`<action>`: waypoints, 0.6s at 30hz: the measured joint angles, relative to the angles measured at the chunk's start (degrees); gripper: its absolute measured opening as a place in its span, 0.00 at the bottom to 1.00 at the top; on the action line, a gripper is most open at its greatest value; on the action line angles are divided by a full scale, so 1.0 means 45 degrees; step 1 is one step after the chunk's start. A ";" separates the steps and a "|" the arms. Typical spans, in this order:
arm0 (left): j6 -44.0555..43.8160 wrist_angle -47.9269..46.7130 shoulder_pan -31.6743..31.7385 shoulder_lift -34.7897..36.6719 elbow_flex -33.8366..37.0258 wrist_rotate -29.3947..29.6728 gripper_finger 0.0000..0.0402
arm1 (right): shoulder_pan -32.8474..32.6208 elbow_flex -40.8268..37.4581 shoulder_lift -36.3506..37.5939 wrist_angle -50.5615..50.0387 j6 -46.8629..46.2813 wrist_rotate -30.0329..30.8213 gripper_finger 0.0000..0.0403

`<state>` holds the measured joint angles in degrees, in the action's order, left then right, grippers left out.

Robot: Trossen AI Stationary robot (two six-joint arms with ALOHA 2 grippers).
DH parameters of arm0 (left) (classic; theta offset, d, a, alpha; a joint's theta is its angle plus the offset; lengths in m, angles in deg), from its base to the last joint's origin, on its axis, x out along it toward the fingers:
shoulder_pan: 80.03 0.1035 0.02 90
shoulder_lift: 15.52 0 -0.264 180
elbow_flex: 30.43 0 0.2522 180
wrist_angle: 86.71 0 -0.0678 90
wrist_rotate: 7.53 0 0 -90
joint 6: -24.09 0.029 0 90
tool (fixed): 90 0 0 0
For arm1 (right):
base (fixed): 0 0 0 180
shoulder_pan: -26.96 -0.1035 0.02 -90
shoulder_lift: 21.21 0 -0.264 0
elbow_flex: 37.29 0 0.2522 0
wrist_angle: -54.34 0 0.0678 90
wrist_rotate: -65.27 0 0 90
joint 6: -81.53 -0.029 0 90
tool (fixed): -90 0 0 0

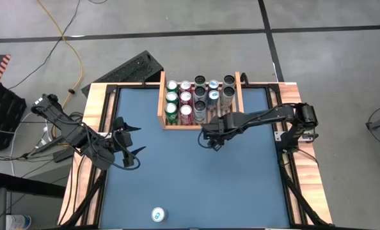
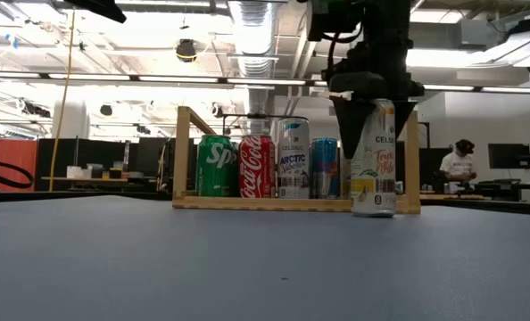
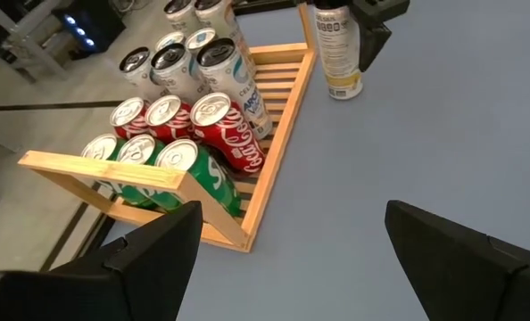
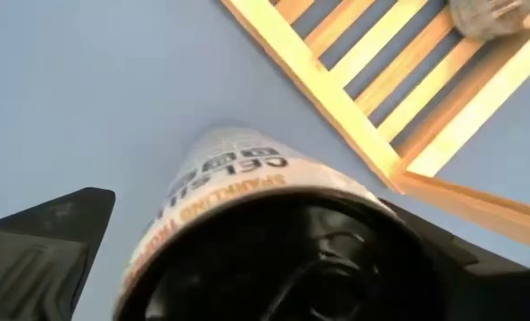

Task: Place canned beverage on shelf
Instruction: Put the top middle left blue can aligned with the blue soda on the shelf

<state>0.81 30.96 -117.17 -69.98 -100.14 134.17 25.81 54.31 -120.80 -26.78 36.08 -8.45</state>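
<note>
From above, the shelf (image 1: 162,102) sat at the top centre of the blue table (image 1: 241,185), packed with cans: green ones in the left column, red next to them, then silver and dark tops. One stray can (image 1: 158,214) stood alone near the bottom edge. The right gripper (image 1: 213,137) hung just below the shelf's front wall. The left gripper (image 1: 127,144) waited at middle left, fingers spread and empty.

Low view was clearer. The shelf's front row had a Sprite can (image 2: 217,166), a Coca-Cola can (image 2: 256,166), a white Celsius Arctic can (image 2: 293,159) and a blue one (image 2: 324,168). The white-and-yellow Celsius can (image 2: 374,165) stood upright on the table in front of the shelf's right end, not in it, with the right gripper's fingers (image 2: 347,111) down around its top.

Left wrist view: that Celsius can was at top centre, just outside the shelf corner, with a dark finger beside it.

Right wrist view: the can filled the lower middle, between the fingers; couldn't tell if they actually pressed it. Empty slats showed upper right.
</note>
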 joint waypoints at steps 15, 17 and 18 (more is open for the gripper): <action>-0.0110 0.0003 0.0000 0.0000 0.0000 -0.0057 0.85 | 0.0370 0.0017 0.0000 -0.0013 0.0238 -0.0642 0.50; -0.0110 0.0001 0.0000 0.0000 0.0000 -0.0057 0.85 | 0.0369 0.0019 0.0000 -0.0014 0.0248 -0.0647 0.50; -0.0110 -0.0001 0.0000 0.0000 0.0000 -0.0057 0.85 | 0.0360 0.0019 0.0000 -0.0018 0.0248 -0.0647 0.50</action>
<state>0.32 30.95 -117.17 -69.98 -100.14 133.91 27.43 54.40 -120.80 -26.86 37.20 -11.36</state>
